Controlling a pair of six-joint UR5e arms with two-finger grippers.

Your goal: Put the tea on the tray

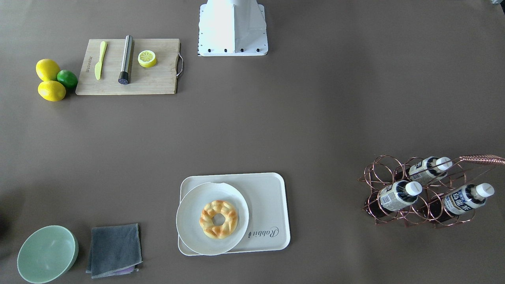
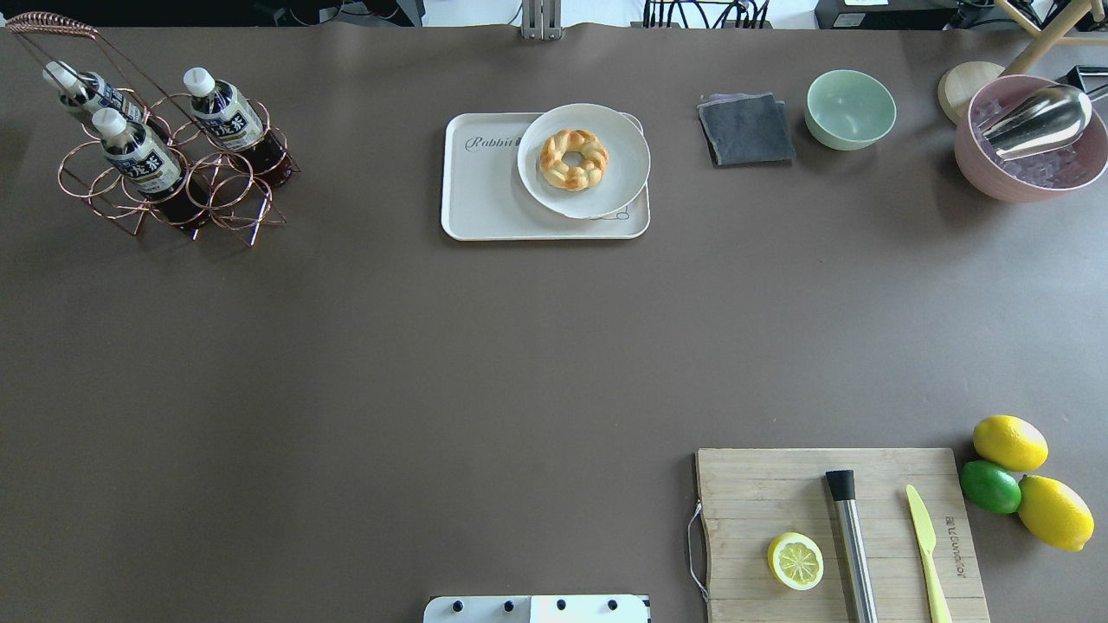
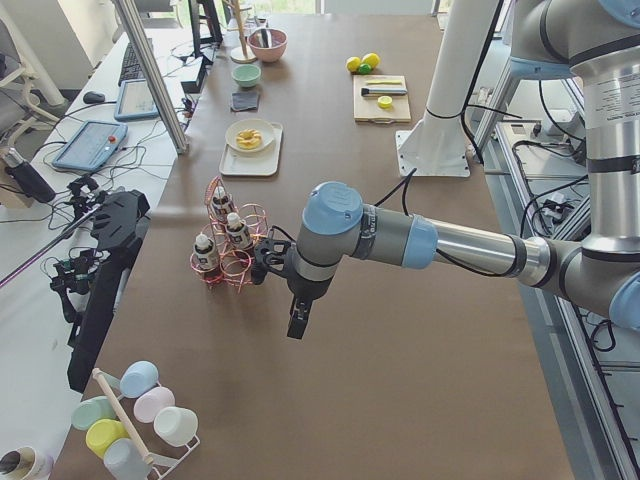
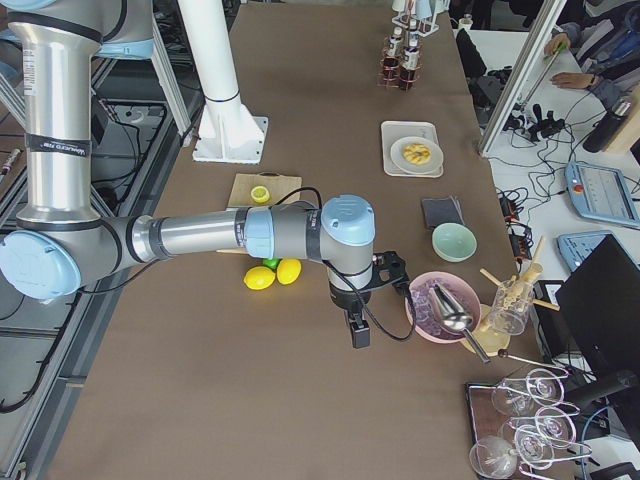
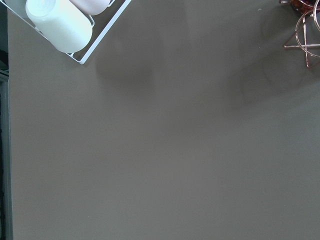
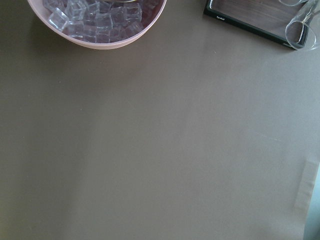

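Note:
Three tea bottles [image 2: 138, 154] with white caps stand tilted in a copper wire rack [image 2: 227, 216] at the far left of the table; they also show in the front-facing view [image 1: 397, 195]. The cream tray [image 2: 485, 203] with "Rabbit" script lies at the far middle, also in the front-facing view [image 1: 272, 197]. A round white plate [image 2: 623, 164] with a ring pastry [image 2: 573, 159] covers its right part. My left gripper [image 3: 297, 325] hangs above the table near the rack. My right gripper [image 4: 358, 335] hangs beside a pink ice bowl. Both show only in side views; I cannot tell if they are open or shut.
A grey cloth [image 2: 746, 129], a green bowl [image 2: 850, 109] and a pink ice bowl [image 2: 1030, 143] with a metal scoop stand at the far right. A cutting board [image 2: 762, 484] with a lemon half, metal muddler and yellow knife is near right, beside lemons and a lime [image 2: 989, 486].

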